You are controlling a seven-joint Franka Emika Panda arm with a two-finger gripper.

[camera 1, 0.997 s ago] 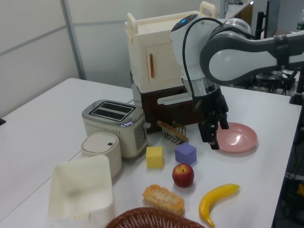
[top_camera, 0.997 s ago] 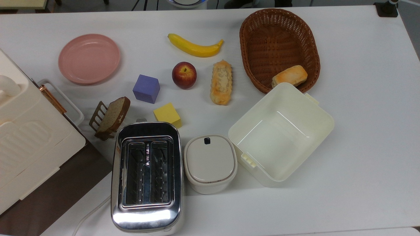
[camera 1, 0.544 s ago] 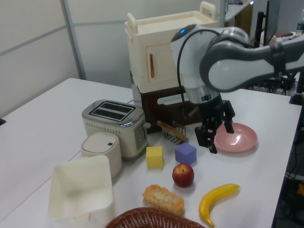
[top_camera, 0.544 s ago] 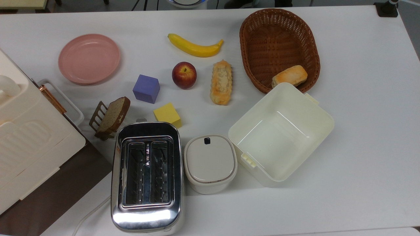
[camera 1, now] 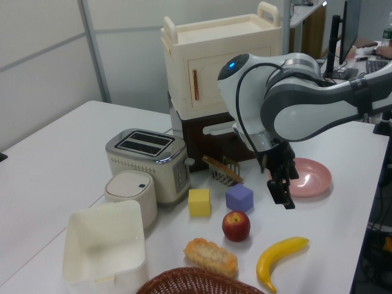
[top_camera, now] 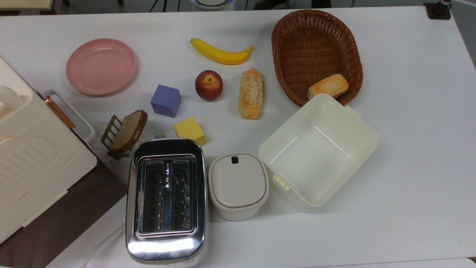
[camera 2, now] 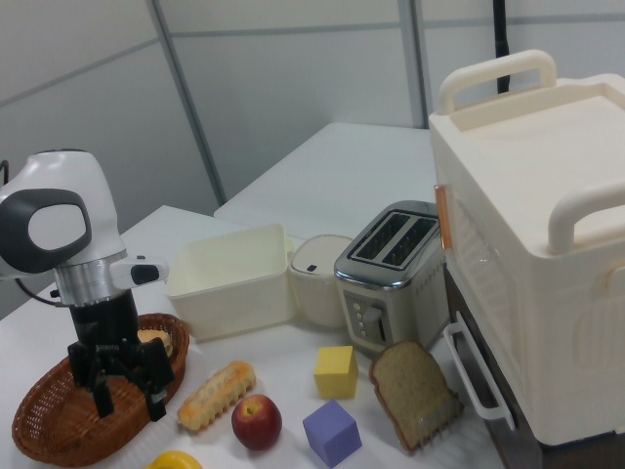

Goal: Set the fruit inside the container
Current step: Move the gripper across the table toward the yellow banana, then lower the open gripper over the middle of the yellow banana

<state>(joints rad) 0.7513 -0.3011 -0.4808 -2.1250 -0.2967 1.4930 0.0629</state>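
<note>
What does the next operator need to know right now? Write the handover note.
End effector: open, holding nothing, hanging in the air above the table, apart from every object.
Banana: lying flat on the table, untouched, next to the apple and the bread stick.
Container: open and empty, at the wicker basket's near end in the top view, beside the lidded white pot.
Done: nothing yet; no grasp made.
Left: reach the banana, grip it, lift it, carry it over the container and release it inside.
</note>
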